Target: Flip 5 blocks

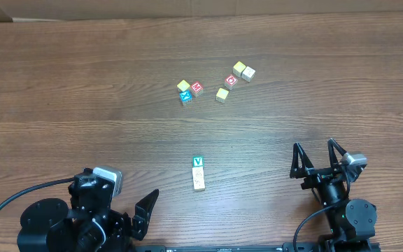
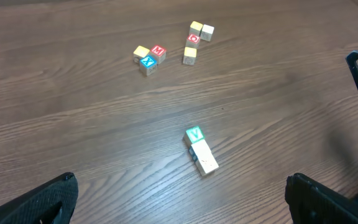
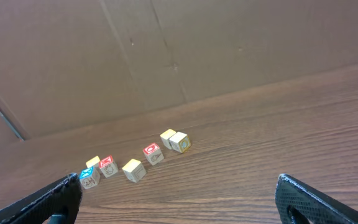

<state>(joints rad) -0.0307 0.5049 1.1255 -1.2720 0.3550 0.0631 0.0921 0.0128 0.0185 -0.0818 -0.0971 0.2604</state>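
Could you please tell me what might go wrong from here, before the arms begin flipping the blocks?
1. The green V block touches the pale block next to it, so the wide-open jaws closing on one could drag the other along.
2. The red M block, blue block and yellow block sit packed together; reaching for one may well knock or turn a neighbour.

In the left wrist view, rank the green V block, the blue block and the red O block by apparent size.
1. green V block, nearest the camera.
2. blue block.
3. red O block, farthest.
Differences are slight and follow distance, so true sizes may match.
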